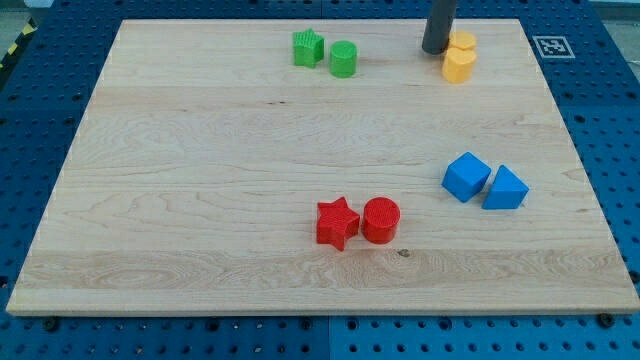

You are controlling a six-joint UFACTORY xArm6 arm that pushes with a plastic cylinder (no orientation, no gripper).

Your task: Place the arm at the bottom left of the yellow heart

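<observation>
You see a wooden board (pixel 200 180) on a blue pegboard (pixel 30 110). My tip (pixel 433 50), a bare rod holding nothing, sits just left of the yellow heart (pixel 458 66) at the view's top right.

Yellow heart (pixel 458 66) near top edge

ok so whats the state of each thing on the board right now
my tip: at the view's top, just left of the yellow blocks
yellow blocks: two, touching
green star, green cylinder: side by side
blue blocks: touching
red star, red cylinder: touching
</observation>
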